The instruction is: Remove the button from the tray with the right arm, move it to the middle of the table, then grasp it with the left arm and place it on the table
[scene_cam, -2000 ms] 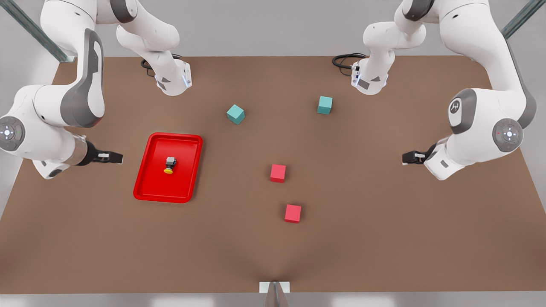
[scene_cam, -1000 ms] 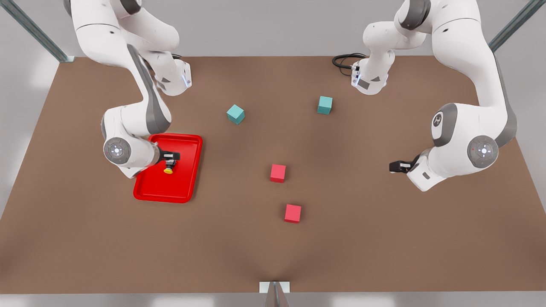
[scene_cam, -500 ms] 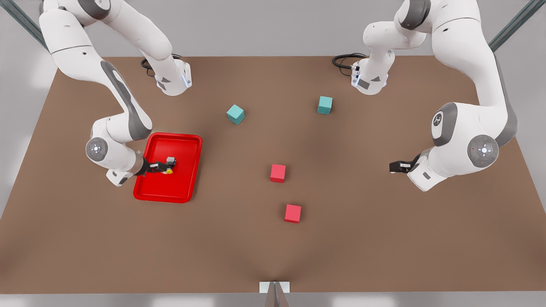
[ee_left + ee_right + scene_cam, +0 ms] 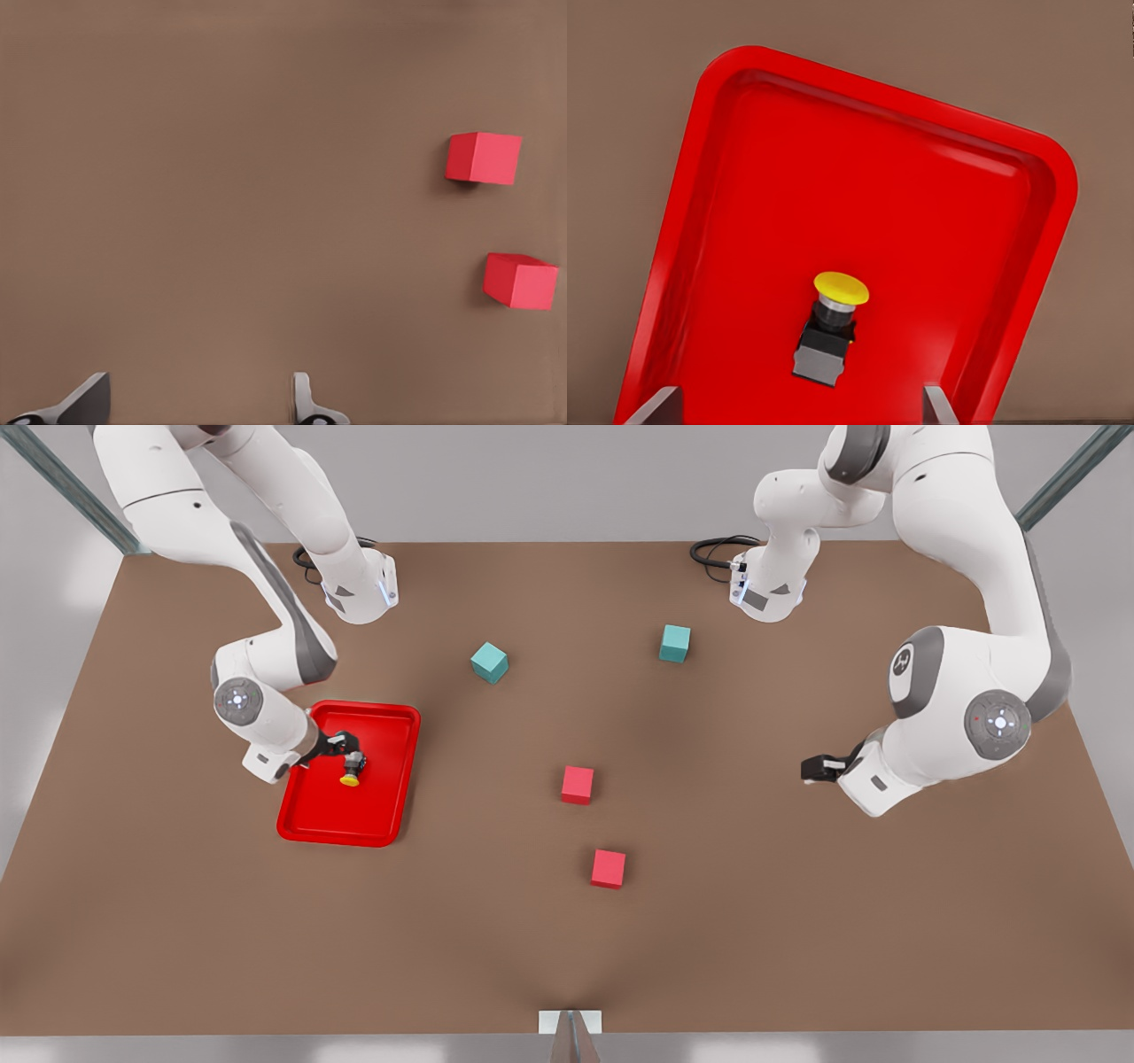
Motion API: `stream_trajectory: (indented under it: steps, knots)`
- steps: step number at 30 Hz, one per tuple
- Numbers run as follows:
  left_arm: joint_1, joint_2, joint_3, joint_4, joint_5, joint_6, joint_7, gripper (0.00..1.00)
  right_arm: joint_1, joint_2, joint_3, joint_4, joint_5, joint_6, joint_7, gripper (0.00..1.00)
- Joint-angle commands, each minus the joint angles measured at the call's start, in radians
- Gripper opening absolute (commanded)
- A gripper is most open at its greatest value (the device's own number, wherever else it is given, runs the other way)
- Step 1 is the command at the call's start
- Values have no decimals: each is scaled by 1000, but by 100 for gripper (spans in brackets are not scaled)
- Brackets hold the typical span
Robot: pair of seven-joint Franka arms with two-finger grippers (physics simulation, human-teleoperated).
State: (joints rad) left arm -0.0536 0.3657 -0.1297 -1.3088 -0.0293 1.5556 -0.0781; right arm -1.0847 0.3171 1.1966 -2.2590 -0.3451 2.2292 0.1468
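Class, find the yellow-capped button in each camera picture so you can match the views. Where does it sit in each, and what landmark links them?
Front view: the button lies in the red tray on the front view's left, at the right gripper.
Right wrist view: the button lies on the tray floor, its cap pointing away from the camera.
Left wrist view: not in it.
Shared landmark: the red tray.
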Motion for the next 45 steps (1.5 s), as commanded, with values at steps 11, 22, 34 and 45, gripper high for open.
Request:
stream_trajectory:
  steps: [11, 22, 34, 45]
  knots:
    - [84, 12, 4, 22, -239, 123, -69, 100, 108, 66, -172, -13, -14, 78, 175, 100]
    - [77, 13, 2, 16, -205, 150, -66, 100, 226, 117, -292, -39, -12, 127, 178, 100]
    - [80, 18, 4, 14, -196, 169, -66, 100, 266, 172, -350, -47, -28, 191, 211, 100]
    - [84, 27, 2, -17, -288, 253, -110, 100, 261, 209, -371, -48, -80, 210, 208, 100]
